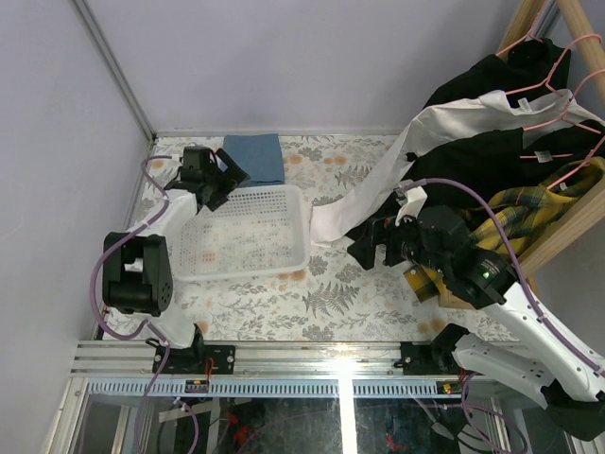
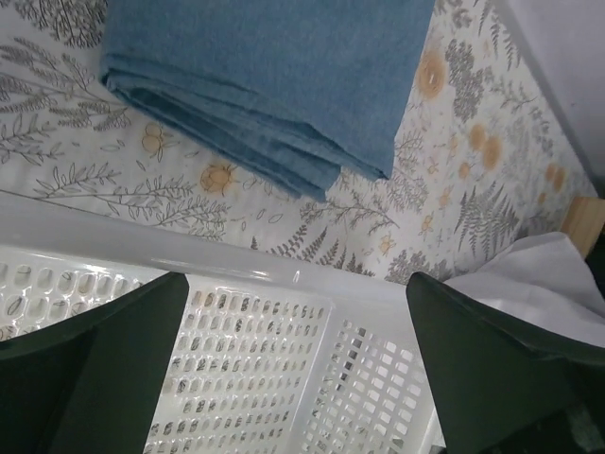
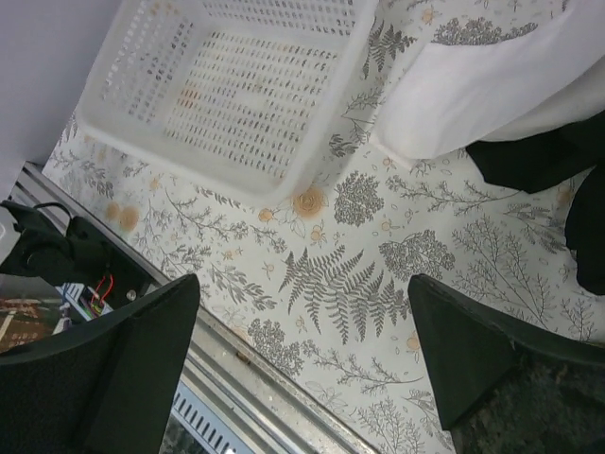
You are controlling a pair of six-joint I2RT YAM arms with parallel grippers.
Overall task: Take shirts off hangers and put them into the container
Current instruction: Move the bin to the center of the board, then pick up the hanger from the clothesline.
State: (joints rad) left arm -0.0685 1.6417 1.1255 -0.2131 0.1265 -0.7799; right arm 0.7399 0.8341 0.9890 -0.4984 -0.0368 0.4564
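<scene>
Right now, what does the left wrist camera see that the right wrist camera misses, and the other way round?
Only the left wrist view shows the folded blue cloth lying on the table. Only the right wrist view shows the table's metal front rail and the wiring beside it. Both show the white basket, empty where it can be seen, the flower-patterned table cover and part of the white shirt.
</scene>
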